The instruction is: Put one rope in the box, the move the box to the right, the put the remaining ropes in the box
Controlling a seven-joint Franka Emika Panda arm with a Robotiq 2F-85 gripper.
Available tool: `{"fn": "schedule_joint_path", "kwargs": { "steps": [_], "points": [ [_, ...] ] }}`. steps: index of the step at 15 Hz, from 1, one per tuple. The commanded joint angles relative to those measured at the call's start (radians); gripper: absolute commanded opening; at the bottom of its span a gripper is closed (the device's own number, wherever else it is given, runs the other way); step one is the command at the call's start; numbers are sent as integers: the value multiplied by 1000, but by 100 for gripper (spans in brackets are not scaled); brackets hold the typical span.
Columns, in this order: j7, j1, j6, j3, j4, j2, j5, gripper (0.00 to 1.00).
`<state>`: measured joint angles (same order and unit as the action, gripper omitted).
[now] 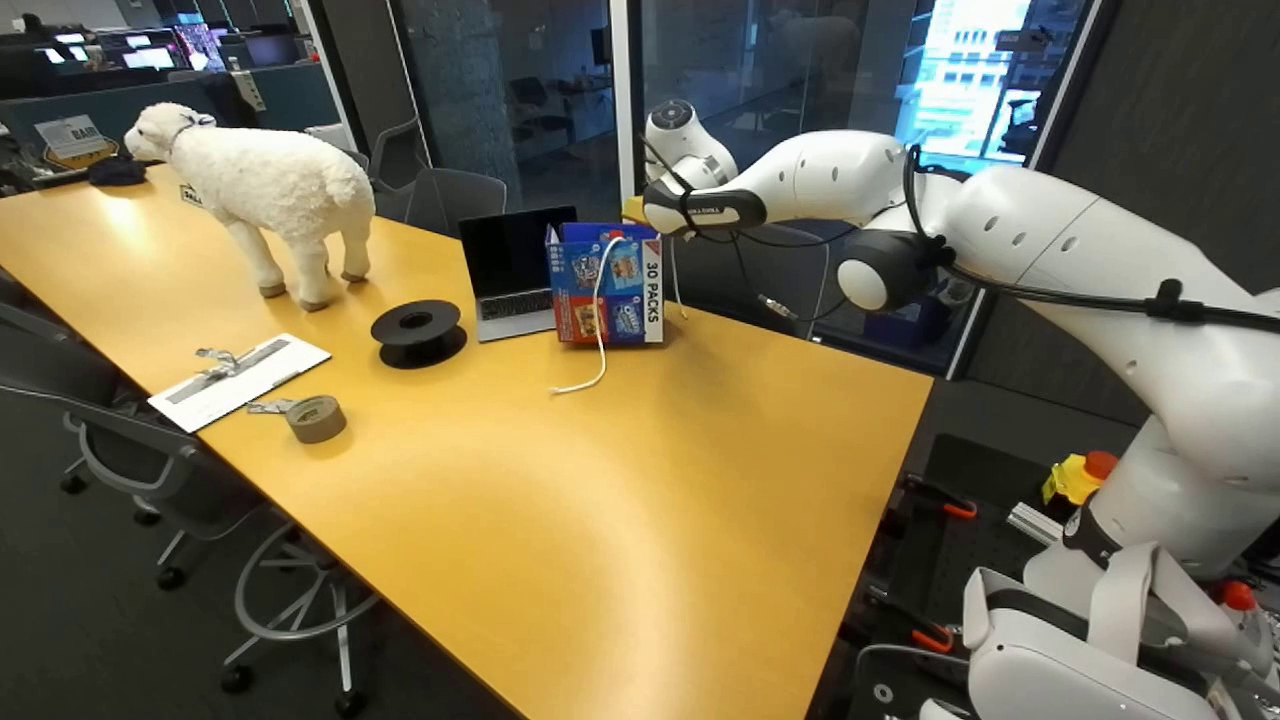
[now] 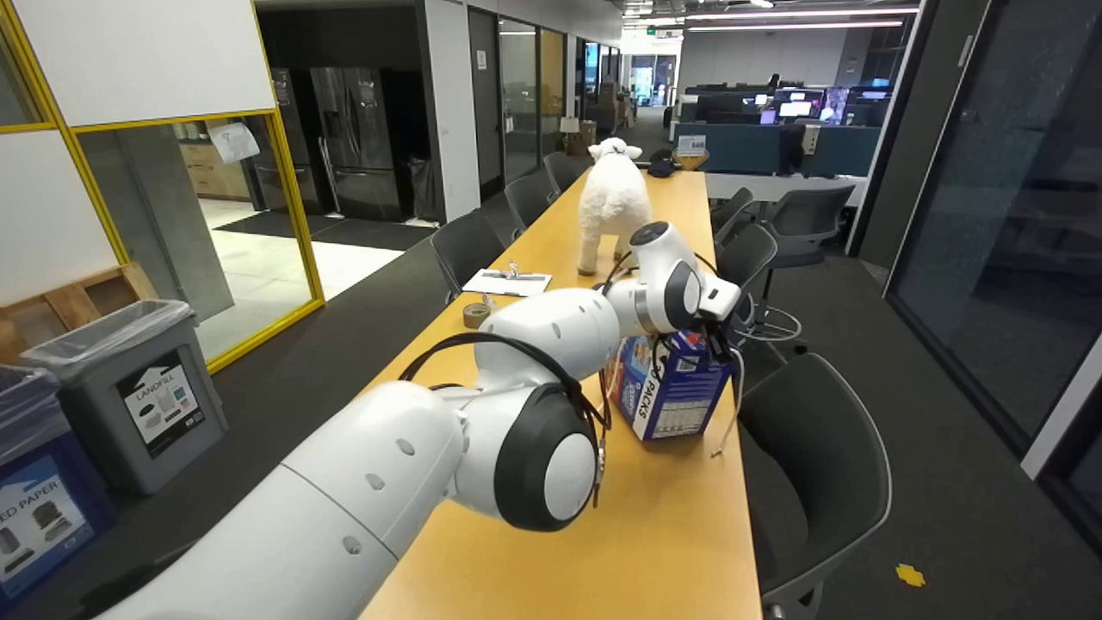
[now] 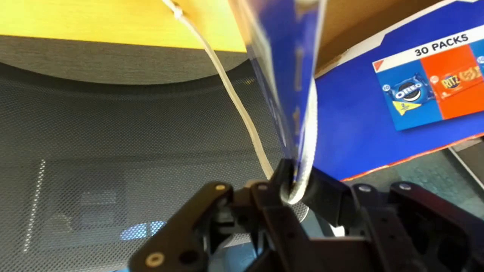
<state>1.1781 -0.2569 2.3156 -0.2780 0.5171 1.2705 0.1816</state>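
Note:
The blue printed box point(image 1: 628, 315) stands on the table beside the laptop, its top flaps up. My gripper point(image 3: 293, 177) is shut in the wrist view on the edge of a box wall, with a white rope point(image 3: 311, 132) looped over that edge between the fingers. The rope's outer length point(image 3: 242, 107) trails down to the table, ending in a knot. In an exterior view the gripper point(image 2: 720, 341) is at the box's top, with this rope point(image 2: 738, 396) hanging beside it. Another rope point(image 1: 600, 310) drapes over the box's front onto the table. The box's bottom inside is hidden.
A laptop point(image 1: 510, 250) sits right against the box's side, and a black spool point(image 1: 418, 335) stands nearby. Farther off are a tape roll point(image 1: 316, 419), a clipboard point(image 1: 240, 385) and a toy sheep point(image 1: 260, 180). A chair point(image 2: 809, 465) stands by the table edge near the box.

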Motion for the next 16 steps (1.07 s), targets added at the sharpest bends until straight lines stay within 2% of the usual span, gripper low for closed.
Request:
{"fn": "schedule_joint_path", "kwargs": {
  "steps": [1,5,11,13,16],
  "points": [
    [-187,6,-86,132,26,-108,-83,7],
    [-360,6,-234,248,36,-186,-142,7],
    [-547,21,-600,346,53,-339,-163,5],
    [-572,28,-653,341,42,-374,-142,5],
    [-558,40,-619,304,6,-385,-95,6]
  ]
}}
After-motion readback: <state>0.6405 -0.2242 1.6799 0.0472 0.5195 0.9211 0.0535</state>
